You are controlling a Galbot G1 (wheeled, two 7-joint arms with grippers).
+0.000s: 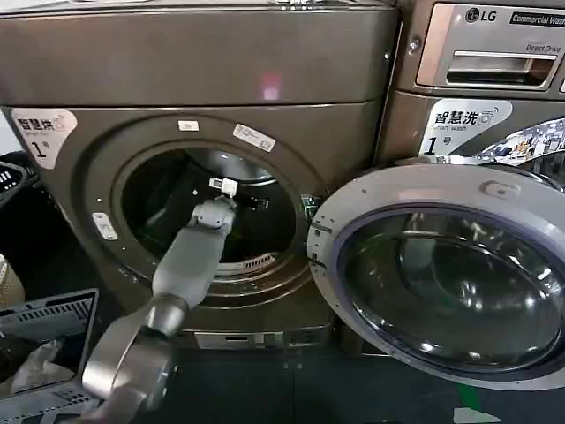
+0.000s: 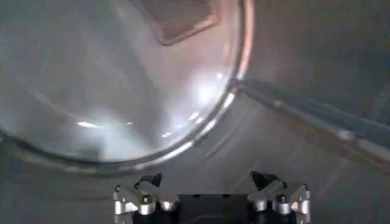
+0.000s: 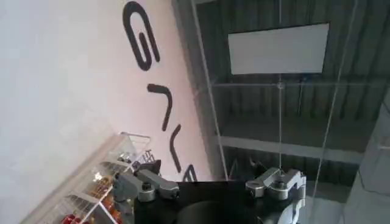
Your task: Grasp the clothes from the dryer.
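The bronze-brown dryer (image 1: 221,71) faces me with its round mouth uncovered. My left arm reaches through that mouth, and the left gripper (image 1: 231,190) is inside the dark steel drum (image 2: 109,79). In the left wrist view the left gripper (image 2: 206,179) is open, its fingertips (image 2: 149,181) wide apart with bare drum wall between them. The clothes are hidden. In the right wrist view the right gripper (image 3: 204,165) is open and holds nothing, pointing at a white wall and a ceiling away from the machine.
The dryer's glass door (image 1: 450,274) hangs open to the right, across the front of the LG machine (image 1: 494,53). A grey basket (image 1: 44,322) with white cloth (image 1: 35,367) stands at the lower left. Dark floor lies below.
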